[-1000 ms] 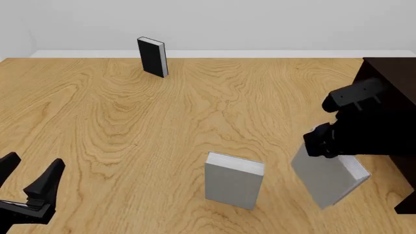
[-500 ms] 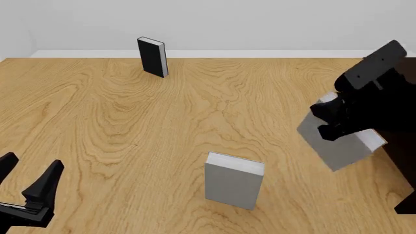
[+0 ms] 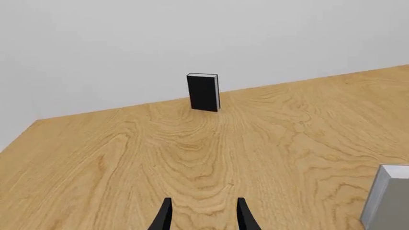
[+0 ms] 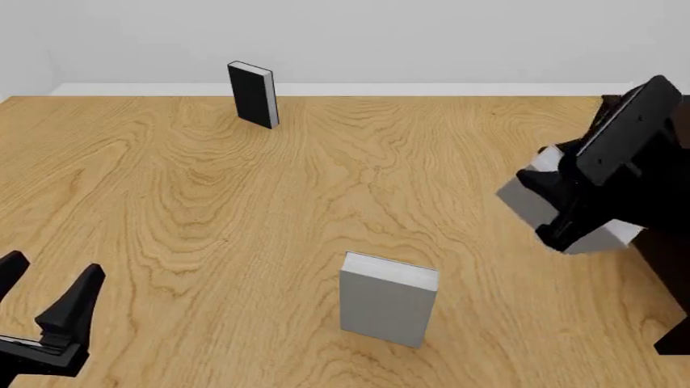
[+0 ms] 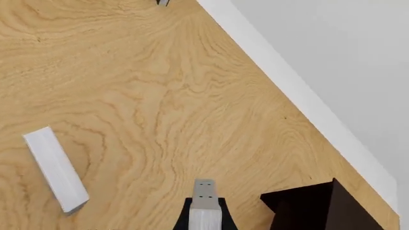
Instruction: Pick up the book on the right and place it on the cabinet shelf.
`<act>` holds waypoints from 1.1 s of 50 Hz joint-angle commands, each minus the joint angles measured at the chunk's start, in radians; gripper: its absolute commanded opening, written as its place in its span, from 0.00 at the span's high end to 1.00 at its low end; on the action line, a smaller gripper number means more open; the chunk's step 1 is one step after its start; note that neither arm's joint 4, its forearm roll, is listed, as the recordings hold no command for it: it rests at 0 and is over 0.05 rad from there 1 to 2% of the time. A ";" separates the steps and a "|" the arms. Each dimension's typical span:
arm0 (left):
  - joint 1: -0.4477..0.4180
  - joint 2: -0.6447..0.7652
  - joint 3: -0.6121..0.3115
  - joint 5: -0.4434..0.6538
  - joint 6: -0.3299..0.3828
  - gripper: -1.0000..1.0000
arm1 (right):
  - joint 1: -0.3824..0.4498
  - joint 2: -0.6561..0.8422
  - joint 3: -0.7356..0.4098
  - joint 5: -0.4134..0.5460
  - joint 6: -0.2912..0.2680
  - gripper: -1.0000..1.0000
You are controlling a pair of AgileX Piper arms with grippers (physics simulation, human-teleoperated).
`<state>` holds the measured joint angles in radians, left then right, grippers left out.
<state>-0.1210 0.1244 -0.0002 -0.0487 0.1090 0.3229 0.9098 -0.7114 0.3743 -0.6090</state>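
Lifted higher than a second ago, right tool (image 4: 561, 212) clamps the plain light-grey hardback book (image 4: 525, 199) tilted in air beside the dark brown cabinet (image 4: 660, 267). Left tool (image 4: 45, 293) idles spread wide near the front bench (image 4: 216, 210) edge. Second grey book (image 4: 387, 298) stands mid-bench; black-covered book (image 4: 252, 94) upright far back.

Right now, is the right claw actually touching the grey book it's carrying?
Touching. In the right wrist view the right claw has its fingers pressed on both sides of the book; the front view shows that book lifted off the table.
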 commanded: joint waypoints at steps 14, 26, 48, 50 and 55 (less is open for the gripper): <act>-0.015 0.045 0.000 -0.040 0.001 0.00 | -0.032 -0.075 0.224 -0.298 -0.274 1.00; -0.022 0.069 0.000 -0.056 -0.001 0.00 | -0.009 -0.120 0.422 -0.564 -0.571 1.00; -0.031 0.065 0.000 -0.051 -0.002 0.00 | 0.018 0.121 0.610 -1.111 -0.820 1.00; -0.032 0.066 0.000 -0.051 -0.003 0.00 | 0.006 0.155 0.626 -1.172 -0.843 1.00; -0.032 0.055 0.000 -0.038 0.000 0.00 | 0.015 0.229 0.640 -1.278 -0.874 1.00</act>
<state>-0.1506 0.1858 -0.0001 -0.0962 0.1078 0.3314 1.0142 -0.1225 -0.6555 -1.4048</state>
